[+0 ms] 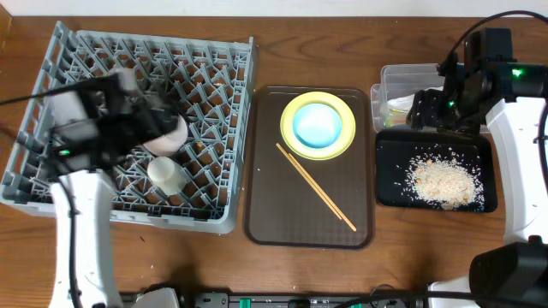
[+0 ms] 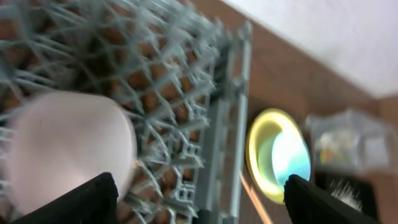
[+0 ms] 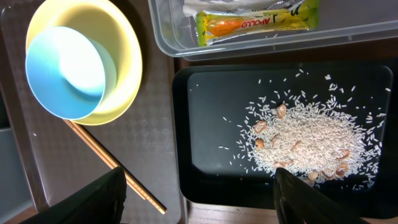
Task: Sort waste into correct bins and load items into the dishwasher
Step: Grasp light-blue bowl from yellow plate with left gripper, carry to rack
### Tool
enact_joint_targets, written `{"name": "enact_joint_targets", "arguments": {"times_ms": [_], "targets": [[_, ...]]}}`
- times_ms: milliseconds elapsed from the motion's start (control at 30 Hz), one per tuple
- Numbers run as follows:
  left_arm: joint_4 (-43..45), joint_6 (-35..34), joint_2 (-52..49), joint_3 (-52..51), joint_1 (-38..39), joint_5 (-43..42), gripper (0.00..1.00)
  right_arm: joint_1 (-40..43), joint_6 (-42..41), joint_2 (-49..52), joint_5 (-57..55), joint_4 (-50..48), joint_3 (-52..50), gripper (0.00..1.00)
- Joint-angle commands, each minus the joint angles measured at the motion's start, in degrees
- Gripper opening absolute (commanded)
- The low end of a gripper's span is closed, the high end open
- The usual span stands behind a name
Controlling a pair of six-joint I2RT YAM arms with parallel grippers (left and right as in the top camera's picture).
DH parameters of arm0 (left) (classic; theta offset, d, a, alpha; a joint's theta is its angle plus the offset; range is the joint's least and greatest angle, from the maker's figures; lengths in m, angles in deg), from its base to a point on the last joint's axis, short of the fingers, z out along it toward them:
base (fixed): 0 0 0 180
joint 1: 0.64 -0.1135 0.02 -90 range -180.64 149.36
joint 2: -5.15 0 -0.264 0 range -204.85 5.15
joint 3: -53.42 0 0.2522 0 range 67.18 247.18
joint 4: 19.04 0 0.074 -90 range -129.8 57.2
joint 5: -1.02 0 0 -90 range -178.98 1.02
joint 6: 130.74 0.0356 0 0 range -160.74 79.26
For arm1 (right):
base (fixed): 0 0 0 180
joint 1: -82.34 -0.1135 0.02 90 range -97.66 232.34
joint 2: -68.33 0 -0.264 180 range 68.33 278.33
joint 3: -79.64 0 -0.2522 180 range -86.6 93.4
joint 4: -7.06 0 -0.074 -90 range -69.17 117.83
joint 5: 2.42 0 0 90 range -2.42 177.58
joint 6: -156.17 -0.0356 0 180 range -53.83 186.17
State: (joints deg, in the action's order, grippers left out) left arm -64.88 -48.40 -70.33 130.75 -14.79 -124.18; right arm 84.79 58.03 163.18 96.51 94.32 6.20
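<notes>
The grey dish rack stands at the left and holds the pinkish-white bowl, upside down. My left gripper hovers over the rack beside that bowl, open and empty; its image is motion-blurred. The pale-yellow plate holds the light-blue bowl, and the chopsticks lie next to them. My right gripper is open and empty above the clear tub and black tray. The sachet lies in the tub. Rice crumbs lie in the black tray. The napkin is not clearly visible.
The dark brown serving tray sits in the middle under the plate and chopsticks. A small white cup also stands in the rack. Bare wooden table runs along the front edge.
</notes>
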Motion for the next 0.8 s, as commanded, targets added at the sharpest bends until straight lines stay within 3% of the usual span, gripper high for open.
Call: {"name": "enact_joint_targets", "arguments": {"times_ms": [0, 267, 367, 567, 767], "targets": [[-3.37, -0.11, -0.24, 4.66, 8.46, 12.66, 0.89, 0.15, -0.55, -0.46, -0.55, 0.04, 0.85, 0.73], [-11.37, 0.15, -10.51, 20.92, 26.99, 19.52, 0.89, 0.15, -0.04, -0.46, -0.79, 0.55, 0.85, 0.75], [-10.23, 2.4, -15.37, 22.99, 32.59, 20.11, 0.89, 0.17, -0.59, -0.46, -4.07, 1.27, 0.85, 0.75], [-5.31, 9.11, -24.83, 23.02, 42.32, 21.35, 0.89, 1.66, -9.62, -0.46, -13.49, 2.21, 0.85, 0.77], [-0.09, 13.27, -33.68, 23.02, 49.05, 21.4, 0.89, 5.35, -11.13, -0.46, -13.14, 2.19, 0.85, 0.85]]}}
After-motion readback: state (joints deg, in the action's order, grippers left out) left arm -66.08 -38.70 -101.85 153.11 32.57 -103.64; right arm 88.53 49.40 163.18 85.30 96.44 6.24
